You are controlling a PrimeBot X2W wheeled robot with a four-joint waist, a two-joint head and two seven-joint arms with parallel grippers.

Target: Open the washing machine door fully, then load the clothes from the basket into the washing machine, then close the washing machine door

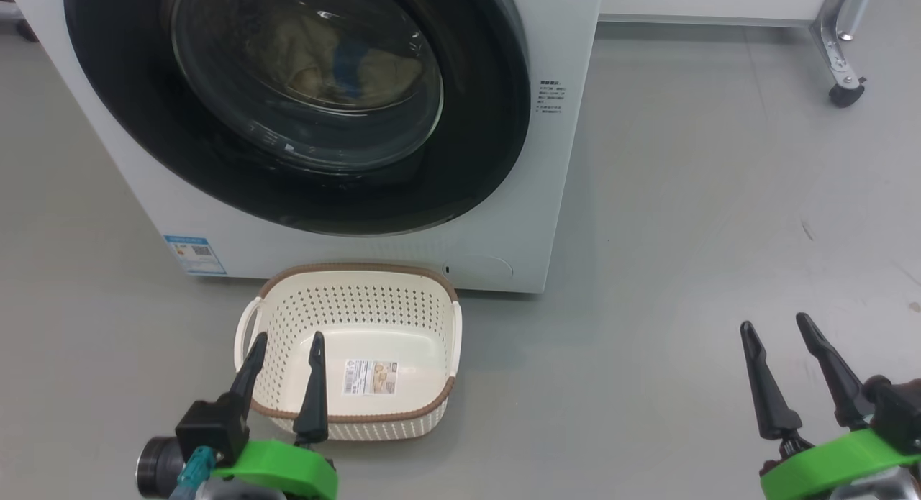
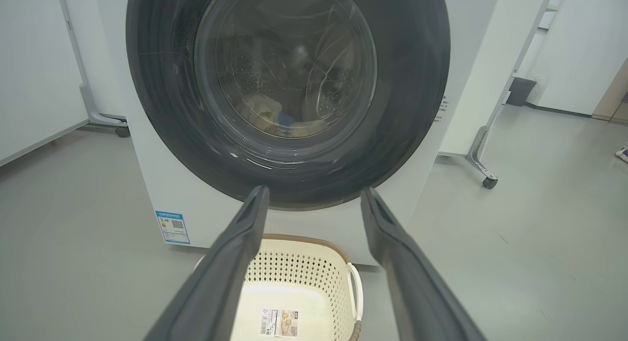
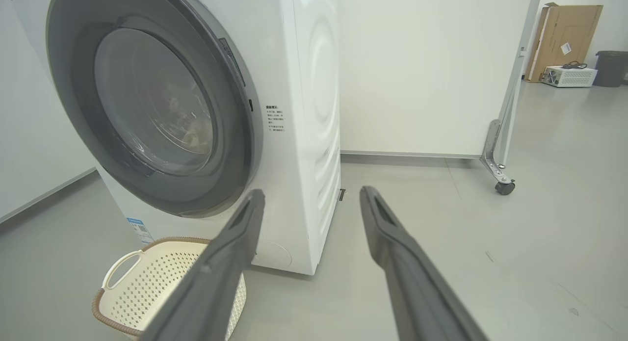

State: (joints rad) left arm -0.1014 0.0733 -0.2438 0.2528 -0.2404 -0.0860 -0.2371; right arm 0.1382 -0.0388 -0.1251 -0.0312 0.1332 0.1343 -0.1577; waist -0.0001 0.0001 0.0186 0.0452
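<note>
Door (image 1: 475, 147) shut; rigid, glossy rim probably slick, hook its right edge | clothes (image 1: 324, 54) already inside, soft, light | basket (image 1: 356, 268) empty | left gripper (image 1: 288, 338), right gripper (image 1: 773, 321) spread, empty

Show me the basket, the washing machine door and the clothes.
basket (image 1: 360, 306): head view, perforated back wall.
washing machine door (image 1: 302, 198): head view, lower black rim.
clothes (image 1: 388, 70): head view, cream fabric behind the glass.

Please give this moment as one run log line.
washing machine door: shut | clothes: inside washing machine | basket: empty, on floor in front | left end effector: open, empty | right end effector: open, empty
</note>
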